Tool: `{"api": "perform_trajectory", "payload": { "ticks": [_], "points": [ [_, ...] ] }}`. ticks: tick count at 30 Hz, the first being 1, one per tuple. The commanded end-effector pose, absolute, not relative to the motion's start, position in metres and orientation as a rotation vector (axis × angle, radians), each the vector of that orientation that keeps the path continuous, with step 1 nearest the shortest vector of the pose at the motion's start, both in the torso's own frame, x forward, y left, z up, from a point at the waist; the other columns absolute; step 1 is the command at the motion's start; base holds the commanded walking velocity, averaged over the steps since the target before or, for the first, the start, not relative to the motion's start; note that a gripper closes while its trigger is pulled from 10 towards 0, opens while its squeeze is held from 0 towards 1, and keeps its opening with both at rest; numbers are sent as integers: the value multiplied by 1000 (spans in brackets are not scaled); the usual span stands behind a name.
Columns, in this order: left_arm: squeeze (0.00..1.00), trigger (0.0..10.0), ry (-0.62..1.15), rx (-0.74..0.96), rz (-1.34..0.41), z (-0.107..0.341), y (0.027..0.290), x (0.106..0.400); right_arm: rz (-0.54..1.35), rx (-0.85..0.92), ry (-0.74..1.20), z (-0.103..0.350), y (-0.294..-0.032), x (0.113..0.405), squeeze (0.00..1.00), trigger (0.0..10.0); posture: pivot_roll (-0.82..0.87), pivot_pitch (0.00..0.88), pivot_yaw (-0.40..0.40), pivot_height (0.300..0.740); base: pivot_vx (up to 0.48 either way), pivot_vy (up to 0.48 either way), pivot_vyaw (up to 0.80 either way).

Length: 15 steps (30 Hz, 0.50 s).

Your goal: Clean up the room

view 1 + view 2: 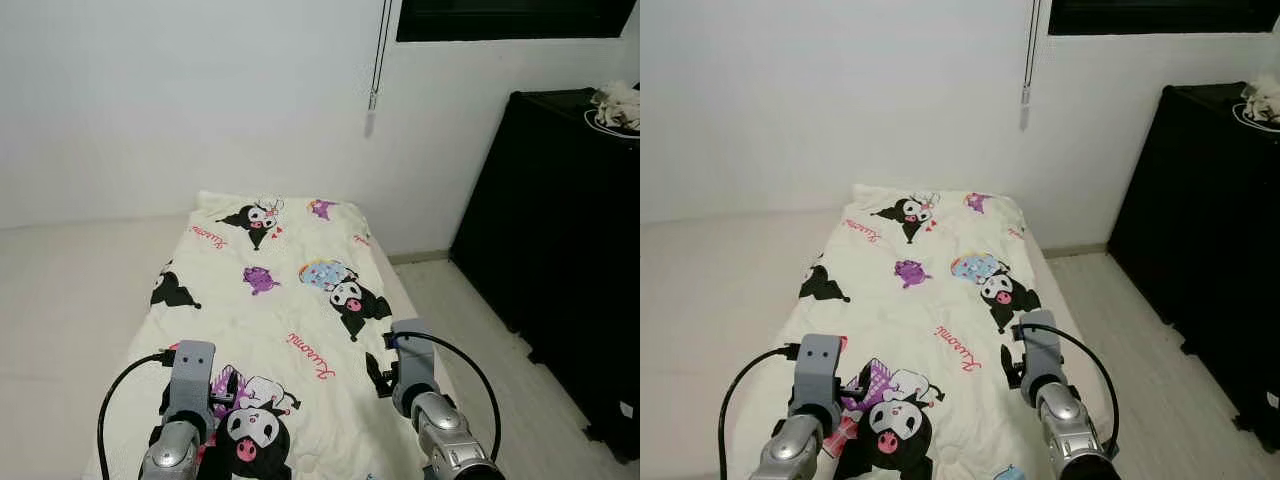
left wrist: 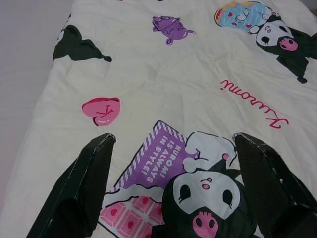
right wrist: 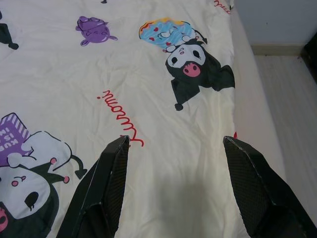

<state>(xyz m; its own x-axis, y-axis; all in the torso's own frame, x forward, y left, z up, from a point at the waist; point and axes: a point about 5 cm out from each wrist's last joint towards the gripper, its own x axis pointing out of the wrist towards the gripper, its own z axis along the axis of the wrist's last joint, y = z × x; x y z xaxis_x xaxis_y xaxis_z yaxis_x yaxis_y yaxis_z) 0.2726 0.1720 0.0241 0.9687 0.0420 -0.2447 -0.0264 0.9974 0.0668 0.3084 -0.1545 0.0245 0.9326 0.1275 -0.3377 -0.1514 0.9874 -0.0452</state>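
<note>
cream cartoon-print blanket [image 1: 290, 300], black cabinet [image 1: 560, 250]

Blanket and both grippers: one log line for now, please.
blanket: spread on mattress | left gripper: open above it, empty | right gripper: open above it, empty

We are in a home bedroom: a bed [image 1: 400, 290] with a cartoon-print blanket [image 1: 280, 300], white walls [image 1: 150, 100], a black cabinet [image 1: 560, 250].

"Kuromi" in red script, "KUROMI IS ALWAYS IN STYLE!" on purple panel, both on blanket [image 2: 163, 84]
</note>
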Motion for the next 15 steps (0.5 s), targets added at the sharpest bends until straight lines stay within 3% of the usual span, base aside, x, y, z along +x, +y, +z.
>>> {"api": "perform_trajectory", "payload": {
  "ticks": [1, 15],
  "points": [
    [0, 10000, 247, 73, 36, 24, 175, 272, 146, -58, 361, 20, -153, 305, 0, 10000, -7, 71, -64, 740, 0, 0, 0],
    [0, 10000, 223, 52, 34, 28, 175, 274, 164, -64, 351, 22, -152, 306, 0, 10000, -8, 72, -64, 740, 0, 0, 0]
  ]
}}
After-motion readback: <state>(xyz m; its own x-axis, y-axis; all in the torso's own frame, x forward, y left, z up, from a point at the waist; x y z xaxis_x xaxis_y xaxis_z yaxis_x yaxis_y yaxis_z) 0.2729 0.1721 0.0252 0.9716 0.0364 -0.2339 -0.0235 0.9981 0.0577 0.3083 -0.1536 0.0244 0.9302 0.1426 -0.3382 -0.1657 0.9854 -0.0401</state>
